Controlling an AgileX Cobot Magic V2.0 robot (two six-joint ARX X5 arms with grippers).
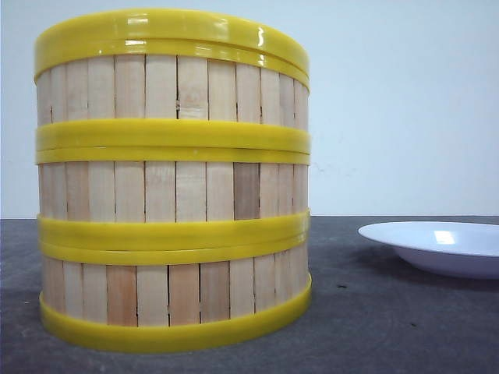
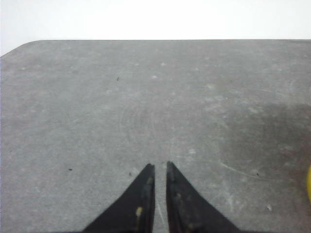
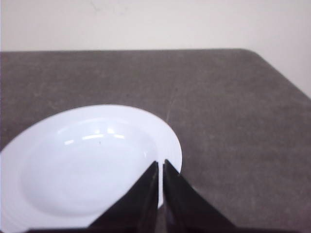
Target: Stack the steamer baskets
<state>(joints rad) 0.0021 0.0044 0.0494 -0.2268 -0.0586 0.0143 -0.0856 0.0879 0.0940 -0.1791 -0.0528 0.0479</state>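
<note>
Three steamer baskets stand stacked in one column, close in the front view: the bottom basket [image 1: 171, 294], the middle basket [image 1: 171, 191] and the top basket [image 1: 171, 82]. Each has pale wooden slats and thick yellow rims. Neither arm shows in that view. In the left wrist view my left gripper [image 2: 160, 165] is shut over bare grey table, holding nothing; a yellow sliver [image 2: 309, 183] at the frame's edge is a basket rim. In the right wrist view my right gripper [image 3: 160, 161] is shut and empty above the rim of the white plate.
A white plate [image 1: 437, 245] lies on the dark grey table [image 1: 374, 327] to the right of the stack, also seen as the plate [image 3: 73, 165] below the right gripper. A pale wall stands behind the table's far edge.
</note>
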